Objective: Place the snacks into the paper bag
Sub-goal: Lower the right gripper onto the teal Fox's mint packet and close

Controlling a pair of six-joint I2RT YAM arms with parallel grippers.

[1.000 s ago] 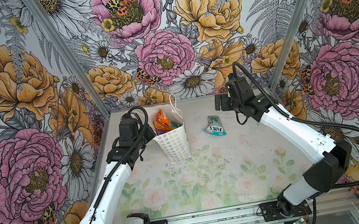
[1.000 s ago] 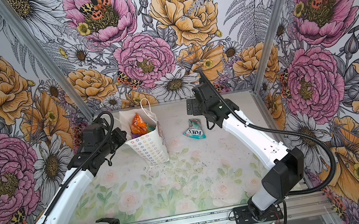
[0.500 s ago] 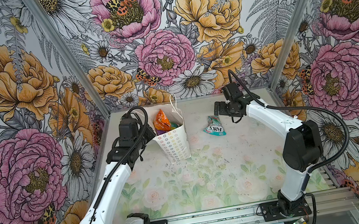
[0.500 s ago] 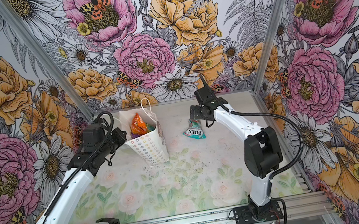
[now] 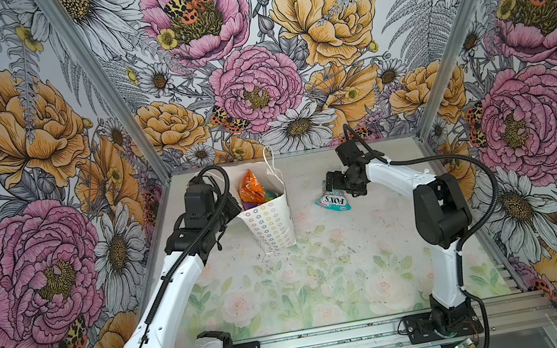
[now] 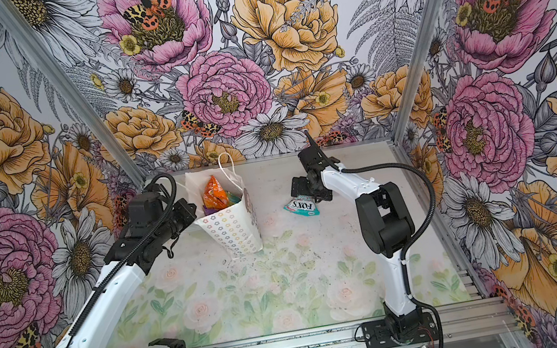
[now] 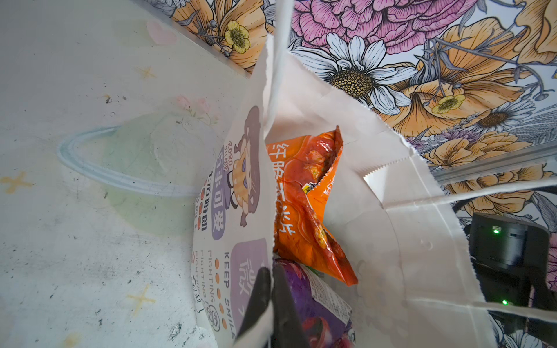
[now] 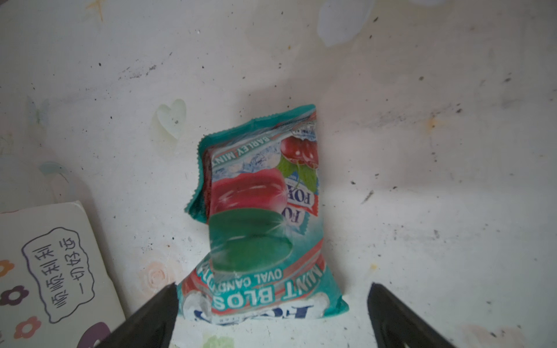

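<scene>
The paper bag (image 5: 270, 217) was seen standing upright on the worktop (image 5: 322, 270), upper centre-left in both top views, with its mouth open. One cord handle (image 5: 269, 161) was seen sticking up above the rim.

The left end effector (image 7: 271, 301) was clenched on the bag's rim at the printed face. One finger was placed outside and one inside, with the paper pinched between them.

An orange packet (image 7: 304, 211) was seen inside the bag, its tip poking above the rim, with a purple packet (image 7: 313, 304) just beside it. More colour was glimpsed under them in the top views but was too small to be identified.

A teal packet (image 5: 332, 203) marked "FOX'S" was seen lying flat on the worktop, right of the bag and apart from it, upper centre of the frame.

The right end effector (image 8: 272, 313) was held low over that packet, released, with the jaws spread wide to either side of the packet's nearer end. Nothing was gripped. Whether its fingers (image 8: 144, 319) were touching the wrapper could not be told.

The worktop print was noted as faded and scuffed.
</scene>
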